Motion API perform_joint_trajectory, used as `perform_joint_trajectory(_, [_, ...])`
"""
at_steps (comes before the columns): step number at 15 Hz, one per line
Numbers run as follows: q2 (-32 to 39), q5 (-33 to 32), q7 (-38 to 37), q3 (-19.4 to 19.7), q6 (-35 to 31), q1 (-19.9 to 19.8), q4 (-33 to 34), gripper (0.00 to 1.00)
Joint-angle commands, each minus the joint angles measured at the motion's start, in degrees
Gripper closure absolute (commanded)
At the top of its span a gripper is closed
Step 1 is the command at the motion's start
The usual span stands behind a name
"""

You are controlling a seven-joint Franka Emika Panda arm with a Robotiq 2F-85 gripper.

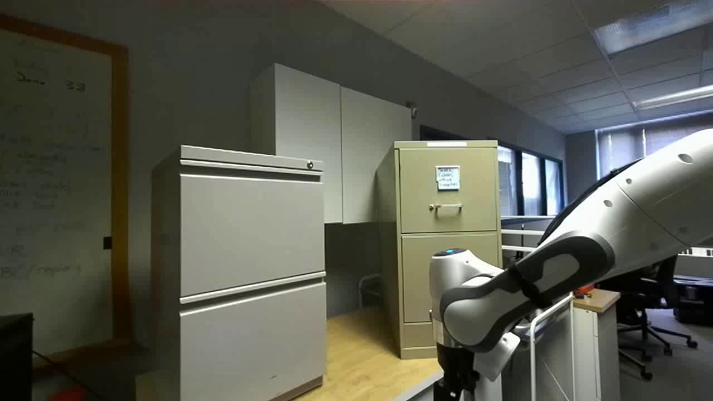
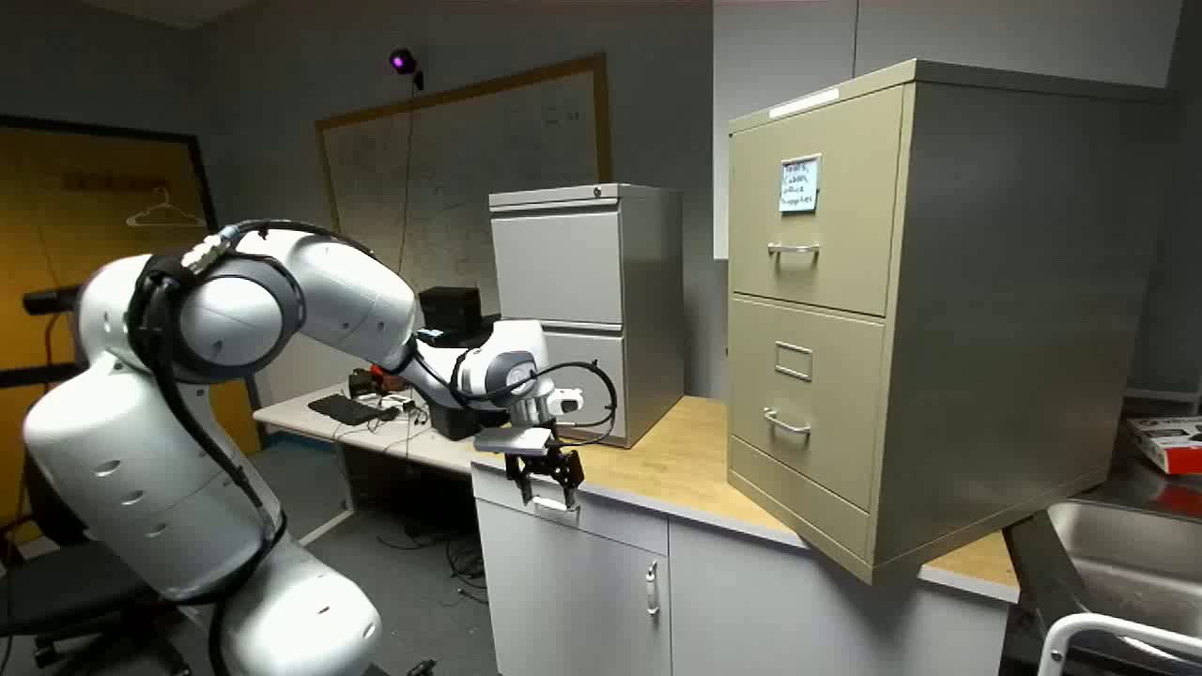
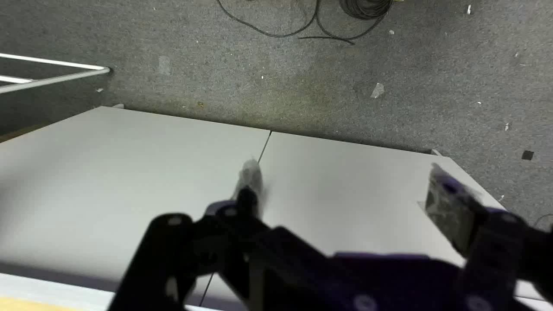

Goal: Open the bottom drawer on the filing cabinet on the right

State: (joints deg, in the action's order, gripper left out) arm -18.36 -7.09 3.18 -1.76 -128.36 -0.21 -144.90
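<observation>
In an exterior view, the tool [image 2: 550, 498] points down, spread and empty, likely readied for a handle [image 2: 787, 426]. Around two o'clock from it, the tan cabinet [image 2: 939, 319] on the desk [image 2: 700, 460] faces outward, probably giving its closed bottom drawer [image 2: 831, 394] sliding room.

In an exterior view, a grey two-drawer cabinet [image 1: 250, 234] stands at left on a wooden counter [image 1: 362, 345], with a whiteboard [image 1: 55, 195] at far left and a white cupboard [image 1: 309, 145] high on the far wall [image 1: 206, 83]. In an exterior view, a sink [image 2: 1117, 540] lies at near right, a red and white box [image 2: 1169, 443] just beyond it, and a coat hanger [image 2: 165, 224] shows at far left. What is perhaps a keyboard [image 2: 346, 409] lies on the desk [image 2: 286, 413]. In the wrist view, coiled cable [image 3: 366, 8] lies on the carpet [image 3: 293, 86].
</observation>
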Motion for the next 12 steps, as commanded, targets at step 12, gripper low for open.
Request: perform_joint_trajectory(12, [-0.1, 0.5, 0.8, 1.7, -1.9, -0.4, -0.4, 0.0])
